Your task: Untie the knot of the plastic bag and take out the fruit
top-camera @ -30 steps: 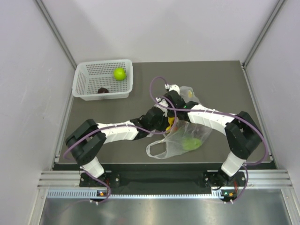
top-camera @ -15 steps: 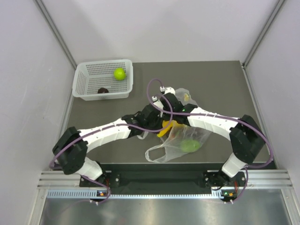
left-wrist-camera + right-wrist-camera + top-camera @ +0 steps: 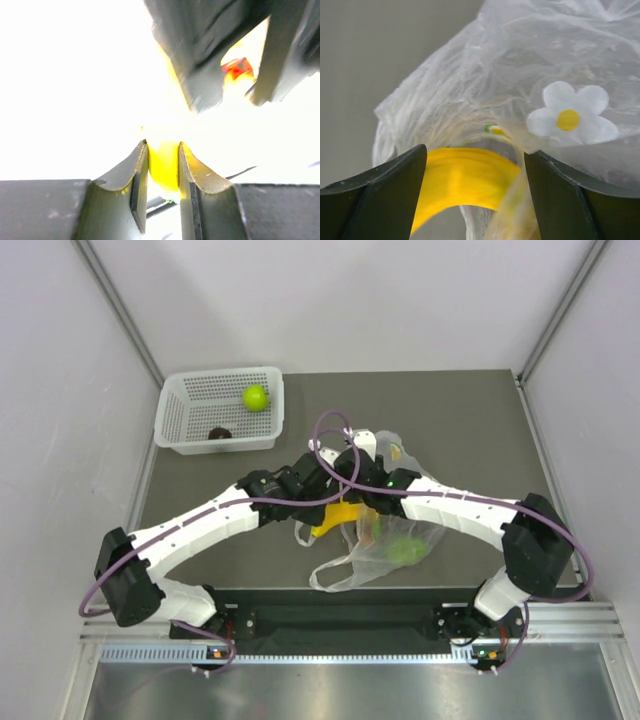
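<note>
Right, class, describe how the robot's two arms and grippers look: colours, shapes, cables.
The left arm and right arm both have white links joined by bulky black joints. A purple cable loops along each. The left gripper and right gripper each have two dark grey fingers with curved, tapering tips.

Crinkly glossy clear film forms the plastic bag (image 3: 495, 75); the basket (image 3: 195, 405) is perforated white plastic.
</note>
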{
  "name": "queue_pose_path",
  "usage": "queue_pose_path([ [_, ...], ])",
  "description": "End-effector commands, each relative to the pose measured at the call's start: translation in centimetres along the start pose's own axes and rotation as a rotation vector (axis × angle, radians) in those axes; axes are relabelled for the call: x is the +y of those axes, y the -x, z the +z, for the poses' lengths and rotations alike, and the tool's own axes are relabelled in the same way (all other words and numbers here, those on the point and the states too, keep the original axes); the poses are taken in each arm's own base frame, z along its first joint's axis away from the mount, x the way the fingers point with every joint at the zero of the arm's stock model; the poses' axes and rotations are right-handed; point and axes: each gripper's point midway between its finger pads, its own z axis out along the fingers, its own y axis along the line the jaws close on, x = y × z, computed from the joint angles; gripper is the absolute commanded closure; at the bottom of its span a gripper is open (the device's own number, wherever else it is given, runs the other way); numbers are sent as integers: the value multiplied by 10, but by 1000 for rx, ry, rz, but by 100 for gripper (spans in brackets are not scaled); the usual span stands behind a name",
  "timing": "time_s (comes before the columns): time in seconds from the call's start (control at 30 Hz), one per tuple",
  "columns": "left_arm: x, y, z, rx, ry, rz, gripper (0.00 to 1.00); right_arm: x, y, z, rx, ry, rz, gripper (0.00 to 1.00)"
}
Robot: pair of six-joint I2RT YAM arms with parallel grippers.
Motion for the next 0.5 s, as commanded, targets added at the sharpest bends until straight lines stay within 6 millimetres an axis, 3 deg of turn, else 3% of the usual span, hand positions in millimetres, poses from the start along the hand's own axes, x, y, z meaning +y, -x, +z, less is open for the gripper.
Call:
queue_pose_path([
  [0.0,27,11,-35,-53,119,-2,100,-21,0,-10,-6,-113,4,21],
  [0.1,39,5,-37,-49,171,4,100,-23,3,-17,-19,-114,8,21],
  [0.27,42,6,-31,-50,204,-7,100,2,9,-35,-33,69,-54,29],
  [0.3,40,9,-29,-59,198,-10,100,8,3,-37,-19,115,-65,32],
  [0.33,39,11,-29,-64,196,-10,100,9,5,-40,-28,135,-69,44],
  [0.4,39,12,-25,-57,202,-7,100,11,10,-51,-56,171,-63,58],
  [0.43,39,11,-23,-50,207,-5,100,10,11,-54,-62,172,-61,72],
  [0.47,39,10,-23,-45,210,-2,100,6,13,-60,-67,167,-59,76],
])
